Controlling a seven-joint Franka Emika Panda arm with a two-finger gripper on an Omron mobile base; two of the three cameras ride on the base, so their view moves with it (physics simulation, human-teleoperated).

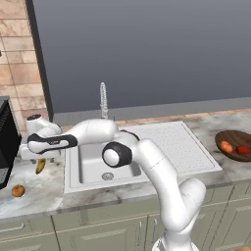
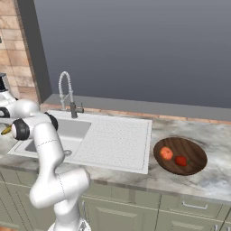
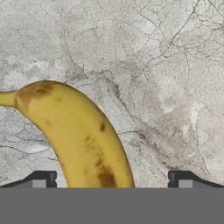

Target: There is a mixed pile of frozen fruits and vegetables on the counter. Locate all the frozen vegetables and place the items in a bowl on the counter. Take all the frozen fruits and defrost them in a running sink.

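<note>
A yellow banana (image 3: 78, 135) with brown spots lies on the marbled counter (image 3: 166, 65), running down between my two dark fingertips (image 3: 41, 178). My gripper (image 3: 113, 179) stands open just above it. From the left base view the gripper (image 1: 40, 158) hangs over the banana (image 1: 40, 166), left of the white sink (image 1: 105, 162). A small round orange fruit (image 1: 18, 190) rests nearer the counter's front edge. On the far right, the dark wooden bowl (image 1: 235, 137) holds an orange-red ball (image 1: 226, 146) and a bright red piece (image 1: 242, 149); the bowl (image 2: 191, 146) also shows in the right base view.
A tall chrome spring faucet (image 1: 103, 100) stands behind the basin, with the dotted drainboard (image 1: 181, 142) to its right. A black appliance (image 1: 7, 137) sits on the counter just left of my hand. Brick wall rises behind it.
</note>
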